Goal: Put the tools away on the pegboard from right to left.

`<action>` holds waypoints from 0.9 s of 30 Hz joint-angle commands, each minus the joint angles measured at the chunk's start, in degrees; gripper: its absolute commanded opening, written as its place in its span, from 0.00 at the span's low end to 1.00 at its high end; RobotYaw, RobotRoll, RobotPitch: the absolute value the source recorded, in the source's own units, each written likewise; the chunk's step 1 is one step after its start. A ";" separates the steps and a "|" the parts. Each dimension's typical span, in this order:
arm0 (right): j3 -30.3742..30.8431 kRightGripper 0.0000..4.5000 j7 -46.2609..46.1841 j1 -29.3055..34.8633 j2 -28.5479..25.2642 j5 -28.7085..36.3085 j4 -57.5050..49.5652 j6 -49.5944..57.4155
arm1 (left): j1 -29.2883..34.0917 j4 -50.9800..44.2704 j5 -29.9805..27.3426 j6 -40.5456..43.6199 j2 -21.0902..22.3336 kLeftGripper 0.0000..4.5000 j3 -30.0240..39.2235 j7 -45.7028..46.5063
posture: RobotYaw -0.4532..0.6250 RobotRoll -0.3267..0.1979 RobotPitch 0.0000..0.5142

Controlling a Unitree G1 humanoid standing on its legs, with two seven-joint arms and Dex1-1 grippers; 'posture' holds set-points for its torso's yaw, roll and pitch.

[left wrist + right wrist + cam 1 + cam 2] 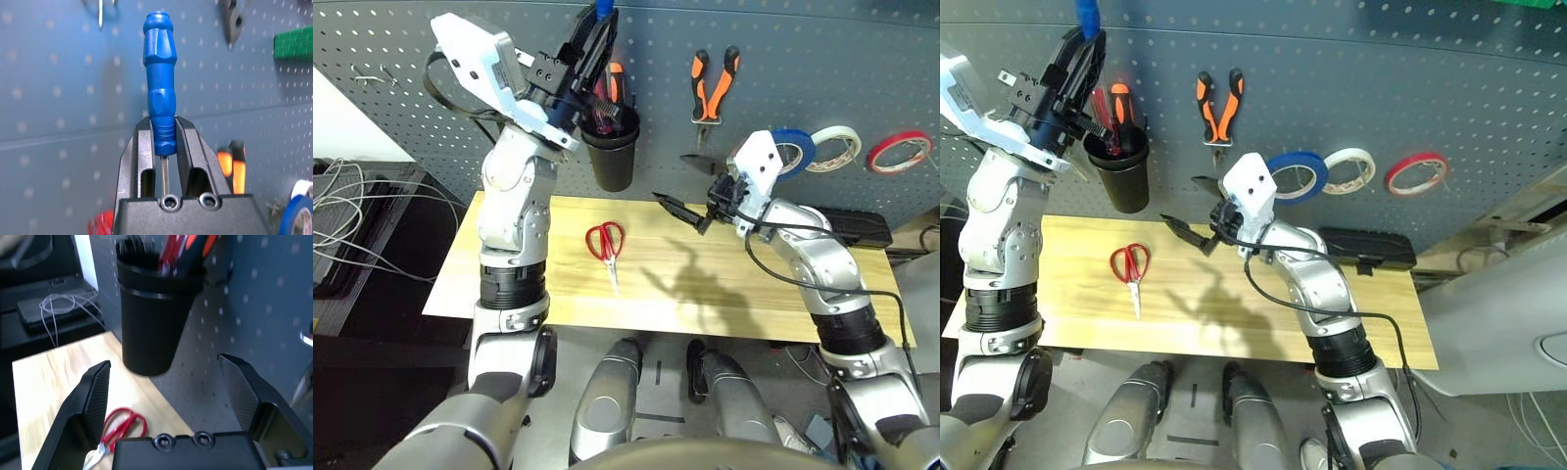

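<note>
Left gripper [166,147] pinches the blue screwdriver [160,78] upright, just above the black cup [611,147] on the pegboard [783,59]. Best to line the shaft over the cup's mouth, lower straight, then release. Right gripper [168,377] hangs wide open over the bench [724,294]; the scissors [606,245] wait there.

The blue-handled screwdriver [160,93] shaft runs down between the left tool's [165,142] fingers, its tip apparently hidden.

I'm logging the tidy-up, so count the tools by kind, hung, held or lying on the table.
Tape rings: 3, blue, white, red
Pliers: 1
Grey metal tool, higher on the pegboard: 1
Blue screwdriver, in the left claw: 1
Red scissors, on the table: 1
Total: at least 7, not counting the cup's contents.
</note>
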 commanded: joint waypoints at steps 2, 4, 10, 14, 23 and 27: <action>-0.61 1.00 -0.22 -0.43 0.54 0.69 0.09 -0.23 | 3.23 1.93 2.31 -1.64 0.12 0.11 -1.98 -0.61 | 0.56 0.62 0.46; -0.70 1.00 -0.37 -0.53 0.61 0.76 -0.07 0.23 | 4.35 2.14 2.55 -0.98 0.18 0.11 -2.53 -0.74 | 0.56 0.62 0.46; -1.10 1.00 -0.87 -0.57 0.30 0.89 -0.26 1.07 | 6.10 1.54 2.97 -0.34 0.45 0.40 -4.37 -1.90 | 0.55 0.62 0.46; -1.71 1.00 -0.91 0.96 -0.56 0.77 -0.56 0.67 | 4.95 -1.32 6.22 -6.69 -0.06 0.70 -5.22 -0.60 | 0.55 0.62 0.46; -3.93 1.00 -3.74 12.39 -6.28 -2.41 4.64 3.47 | 8.12 -8.43 14.04 -9.97 3.84 0.99 -17.94 -7.78 | 0.55 0.62 0.47; -4.84 1.00 -5.93 15.57 -6.55 -2.97 7.81 5.21 | 12.13 -8.05 12.08 -6.37 2.29 0.99 -20.88 -8.70 | 0.54 0.62 0.47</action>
